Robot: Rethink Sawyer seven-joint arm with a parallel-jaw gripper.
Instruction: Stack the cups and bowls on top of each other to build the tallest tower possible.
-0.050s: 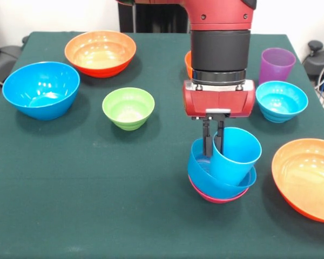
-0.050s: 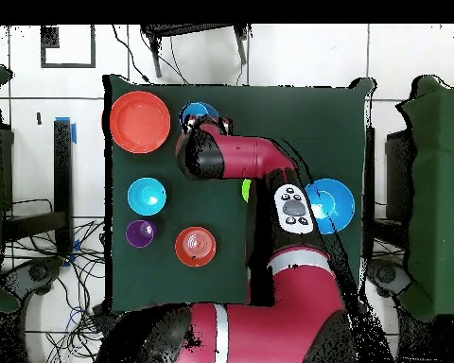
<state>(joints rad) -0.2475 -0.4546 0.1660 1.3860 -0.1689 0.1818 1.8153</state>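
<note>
Gripper (image 1: 213, 141) fingers pinched on rim of light blue cup (image 1: 235, 154), held tilted inside blue bowl (image 1: 216, 175) nested on pink bowl (image 1: 216, 195), tower base near table's front edge; purple cup (image 1: 276, 64) left unstacked.

Gripper (image 1: 213, 141): fingers astride the rim of tilted light blue cup (image 1: 235, 155), nested in the tower (image 1: 218, 181).
</note>
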